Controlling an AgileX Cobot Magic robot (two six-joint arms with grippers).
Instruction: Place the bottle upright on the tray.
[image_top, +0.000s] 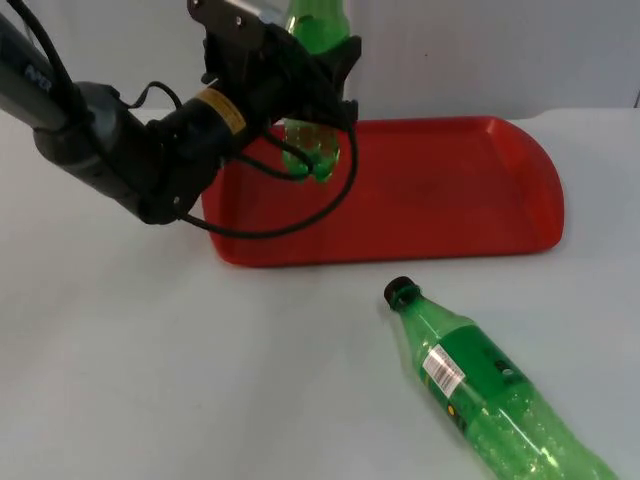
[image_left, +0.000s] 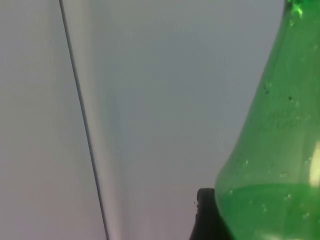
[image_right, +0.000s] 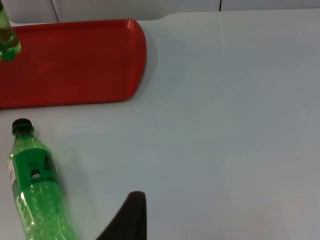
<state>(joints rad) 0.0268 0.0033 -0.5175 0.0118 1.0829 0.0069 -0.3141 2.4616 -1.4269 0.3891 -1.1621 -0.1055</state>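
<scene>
A green soda bottle (image_top: 312, 150) is held upright over the red tray's (image_top: 450, 190) left end, clamped by the left gripper (image_top: 315, 85). Smooth, light plastic; mid-body grip suits. The right gripper is open.

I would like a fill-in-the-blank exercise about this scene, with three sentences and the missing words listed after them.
1. The left gripper holds a green plastic bottle upright over the ____ plastic tray.
2. A second green plastic bottle with a black cap lies on its ____ on the white table.
3. That lying bottle rests ____ the tray, not on it.

Missing words: red; side; outside
</scene>
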